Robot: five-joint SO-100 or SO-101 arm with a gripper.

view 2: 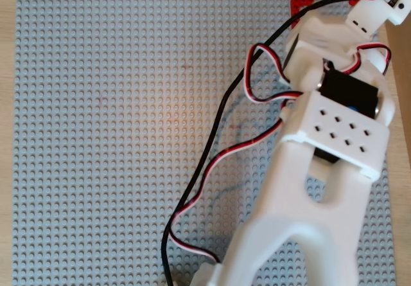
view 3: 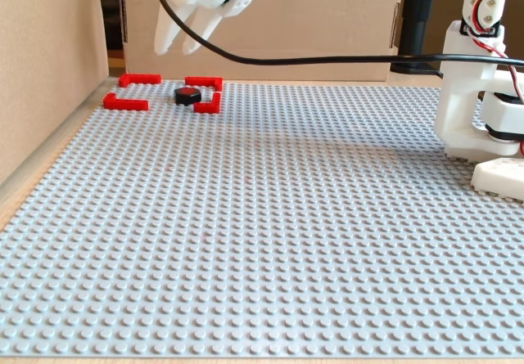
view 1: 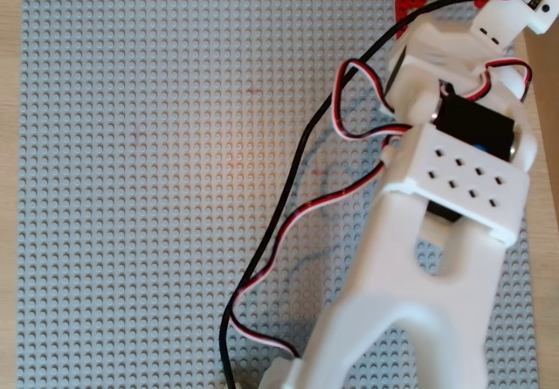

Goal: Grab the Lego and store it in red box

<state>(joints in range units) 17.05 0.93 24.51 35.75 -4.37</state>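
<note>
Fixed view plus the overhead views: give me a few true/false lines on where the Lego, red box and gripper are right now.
1. The Lego lies inside the red box. True, it sits near the box's right side in the fixed view.
2. The gripper is shut on the Lego. False: the gripper hangs above the box with its fingers apart and empty.
3. The Lego shows a red centre on top. True.
4. The red box is a closed, solid-walled container. False: it is an outline of separate red corner pieces with gaps between them.
5. Both overhead views show the Lego clearly. False: the arm covers that corner of the grey baseplate; only bits of red show.
</note>
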